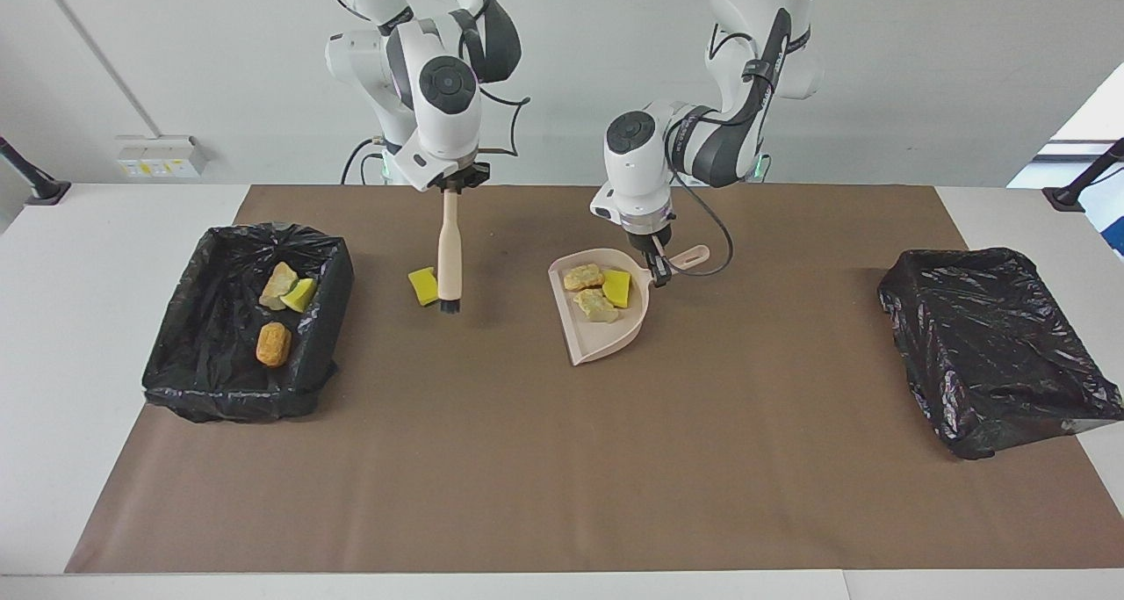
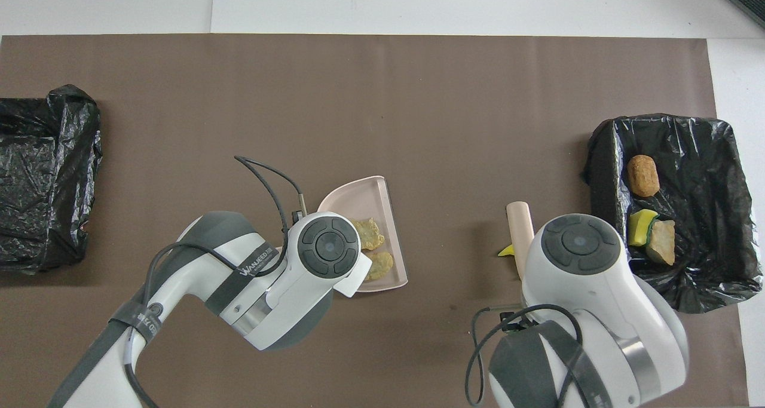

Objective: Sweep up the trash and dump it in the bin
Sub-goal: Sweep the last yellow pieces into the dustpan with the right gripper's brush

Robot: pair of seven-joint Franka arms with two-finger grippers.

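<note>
Trash lies beside the brush hanging from the right hand.

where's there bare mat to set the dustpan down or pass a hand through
Widest bare patch: the brown mat from the dustpan out to its edge farthest from the robots, between both bins. Also bare between dustpan and the empty bin. Crowded: brush, yellow scrap and the filled bin.
</note>
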